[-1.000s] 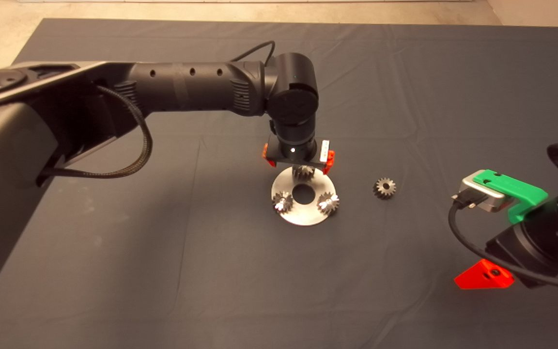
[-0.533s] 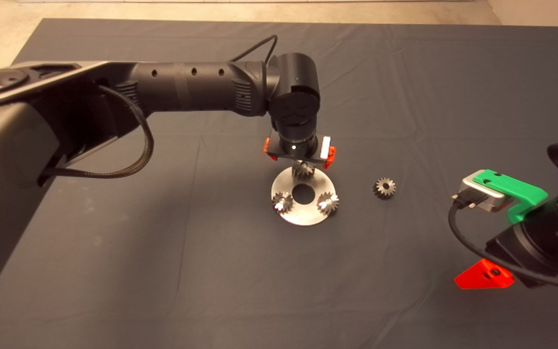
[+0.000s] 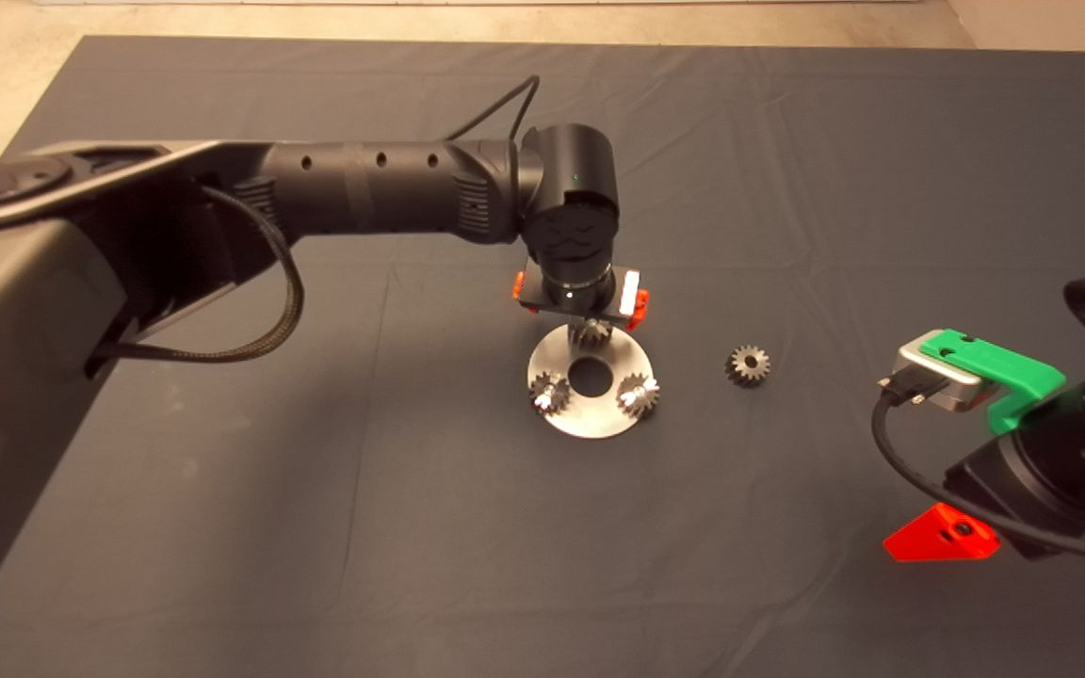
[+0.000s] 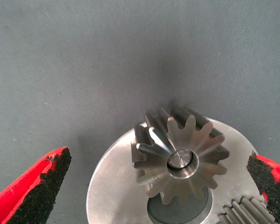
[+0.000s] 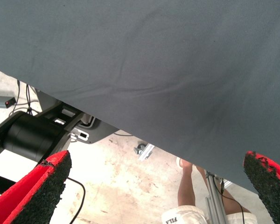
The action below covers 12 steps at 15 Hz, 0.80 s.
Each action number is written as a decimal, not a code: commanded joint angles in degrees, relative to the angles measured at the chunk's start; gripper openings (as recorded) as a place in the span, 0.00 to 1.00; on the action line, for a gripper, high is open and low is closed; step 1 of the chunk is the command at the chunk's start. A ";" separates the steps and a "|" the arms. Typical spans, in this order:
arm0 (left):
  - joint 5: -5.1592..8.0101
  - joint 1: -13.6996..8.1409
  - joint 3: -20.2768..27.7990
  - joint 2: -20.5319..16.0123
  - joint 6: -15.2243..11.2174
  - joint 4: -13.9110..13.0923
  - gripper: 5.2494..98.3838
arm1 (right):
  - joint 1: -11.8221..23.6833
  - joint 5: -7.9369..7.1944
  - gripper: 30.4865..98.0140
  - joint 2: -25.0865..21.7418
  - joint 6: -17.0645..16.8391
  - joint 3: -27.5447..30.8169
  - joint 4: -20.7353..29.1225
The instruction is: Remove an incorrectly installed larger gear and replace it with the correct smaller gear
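The larger gear (image 3: 590, 331), bright silver, sits on a peg at the far side of a round steel plate (image 3: 590, 421). In the left wrist view the gear (image 4: 179, 158) stands on the plate (image 4: 114, 186) with the peg end in its centre hole. My left gripper (image 3: 581, 311) hovers right over it, open, with one pad (image 4: 42, 186) on each side of it, not touching. The smaller gear (image 3: 748, 364), dull dark-grey, lies loose on the mat to the right of the plate. My right gripper (image 3: 940, 539) is parked at the lower right, open (image 5: 156, 163).
Two shiny small gears (image 3: 550, 393) (image 3: 638, 394) sit on the plate's near side, beside its centre hole (image 3: 590, 377); one shows in the left wrist view (image 4: 245, 212). The right wrist view shows the mat's edge, floor, a stand and a person's leg (image 5: 185, 186).
My left arm has shifted a little, and its gripper has moved slightly toward the far side above the larger gear, still open. The gears and the right arm have not moved.
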 commanded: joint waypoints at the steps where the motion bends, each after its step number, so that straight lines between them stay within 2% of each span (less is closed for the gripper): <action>1: 0.06 -0.56 0.16 0.24 0.50 1.87 0.99 | 1.11 -0.01 1.00 -0.11 0.21 0.08 1.96; 3: -0.02 -0.16 0.51 0.24 0.50 3.38 0.99 | 1.07 -0.01 1.00 -0.13 0.21 0.08 1.96; 7: -0.34 -0.07 0.74 0.33 0.67 4.56 0.99 | 1.07 -0.01 1.00 -0.11 0.21 0.08 1.96; 9: -2.47 0.01 0.51 0.24 2.26 5.42 0.99 | 1.07 -0.01 1.00 -0.15 0.21 0.08 1.96; 10: -3.01 0.01 0.51 0.24 2.34 5.42 0.99 | 1.07 -0.06 1.00 -0.15 0.21 0.08 1.91; 12: -3.10 0.80 0.51 0.24 2.52 5.51 0.99 | 1.08 -0.01 1.00 -0.15 0.21 0.15 1.89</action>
